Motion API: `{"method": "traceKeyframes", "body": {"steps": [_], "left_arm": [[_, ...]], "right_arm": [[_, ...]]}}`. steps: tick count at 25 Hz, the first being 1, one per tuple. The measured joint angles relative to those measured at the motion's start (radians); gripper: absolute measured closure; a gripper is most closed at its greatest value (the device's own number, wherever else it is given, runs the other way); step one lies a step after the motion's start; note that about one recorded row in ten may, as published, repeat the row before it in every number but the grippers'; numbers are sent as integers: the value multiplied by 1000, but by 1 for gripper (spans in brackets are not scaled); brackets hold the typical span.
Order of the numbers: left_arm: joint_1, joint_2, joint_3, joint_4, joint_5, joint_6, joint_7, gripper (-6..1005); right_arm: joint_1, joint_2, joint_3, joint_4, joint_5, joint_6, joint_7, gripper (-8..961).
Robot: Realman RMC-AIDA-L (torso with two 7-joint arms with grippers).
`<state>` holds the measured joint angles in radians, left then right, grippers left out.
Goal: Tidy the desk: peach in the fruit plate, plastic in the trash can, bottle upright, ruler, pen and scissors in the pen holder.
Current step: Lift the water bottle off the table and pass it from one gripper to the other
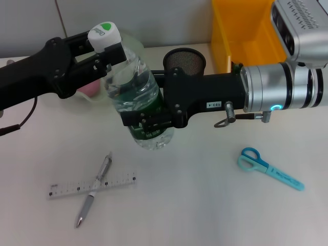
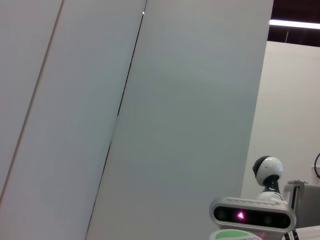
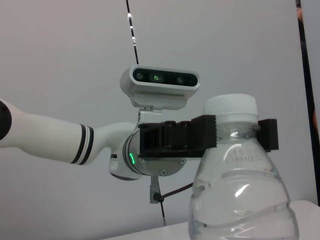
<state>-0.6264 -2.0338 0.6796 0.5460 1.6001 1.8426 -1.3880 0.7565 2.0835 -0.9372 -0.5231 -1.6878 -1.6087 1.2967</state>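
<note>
clear bottle (image 1: 137,95) — white cap, green label — teal scissors (image 1: 269,168), yellow bin (image 1: 246,33), black mesh pen holder (image 1: 184,60)

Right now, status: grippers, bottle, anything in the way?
Left gripper shut on bottle neck; right gripper clamps its lower body. Bottle held upright above the table. Pen holder close behind.

A pale, off-white surface (image 1: 205,205) fills most of the head view. Behind it, along the top of the frame, runs a light grey wall (image 1: 154,20) with a thin dark seam at the upper left. A white round-jointed robot arm shows at the lower right of the left wrist view.
</note>
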Motion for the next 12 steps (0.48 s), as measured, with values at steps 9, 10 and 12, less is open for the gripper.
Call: {"method": "traceKeyframes", "body": {"steps": [9,10,12], "left_arm": [[1,1,0,0,1,3,-2,549],[2,1,0,0,1,3,-2,549],[2,1,0,0,1,3,-2,549]], "right_arm": [[-1,0,-2,-3,0,-6,3,188],[-1,0,-2,-3,1,-5,3,188],[-1,0,-2,-3,1,-4,3,188]]}}
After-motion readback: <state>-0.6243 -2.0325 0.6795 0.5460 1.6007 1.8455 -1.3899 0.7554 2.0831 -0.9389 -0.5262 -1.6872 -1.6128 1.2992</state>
